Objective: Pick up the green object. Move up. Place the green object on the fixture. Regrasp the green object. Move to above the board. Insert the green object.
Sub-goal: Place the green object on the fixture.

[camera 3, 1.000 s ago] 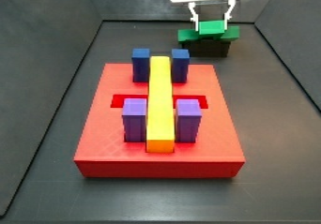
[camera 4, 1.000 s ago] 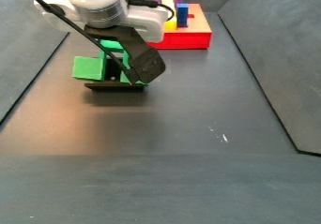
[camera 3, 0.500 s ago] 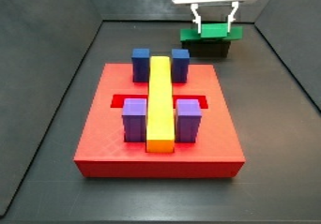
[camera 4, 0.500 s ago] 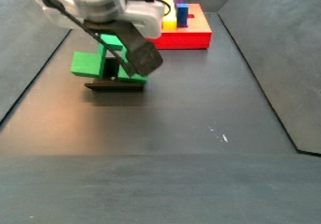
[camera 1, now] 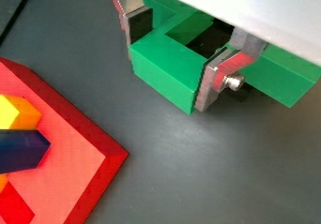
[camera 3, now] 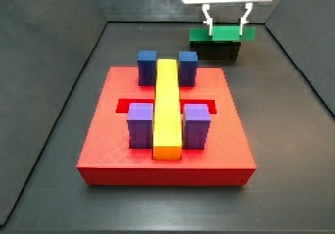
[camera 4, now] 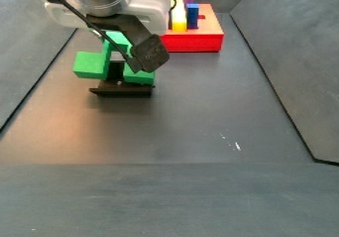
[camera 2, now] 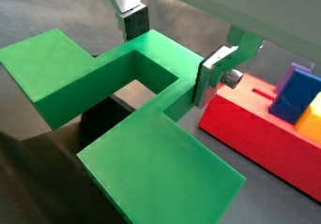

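The gripper (camera 3: 224, 19) sits at the upper right of a side view, directly over the fixture (camera 3: 214, 52), with the green object (camera 3: 217, 34) held just over that black bracket. In the side view from behind the arm, the same cluster is at upper left: green object (camera 4: 111, 62) just over the fixture (camera 4: 122, 88), gripper (camera 4: 133, 49) low against it, and the board (camera 4: 199, 35) well apart at the upper centre.

Gripper state: in both wrist views the silver fingers (camera 1: 227, 74) stand on either side of the raised centre block of the green object (camera 1: 175, 64), against its faces. The pads press it — no clear gap shows (a finger (camera 2: 215, 70) appears to lie just against the block wall in a wrist view). The piece (camera 2: 126, 115) looks held by the gripper, not seated on the bracket.

Judged step: placing or regrasping on the fixture. To do it well:
- keep the fingers square to the centre block, not on the side arms
- close only once the block is centred between the pads, so it does not twist
- lift straight up — a sideways pull could drag the fixture
- the board's corner (camera 1: 51, 162) is near in a wrist view; clear it before travelling over.
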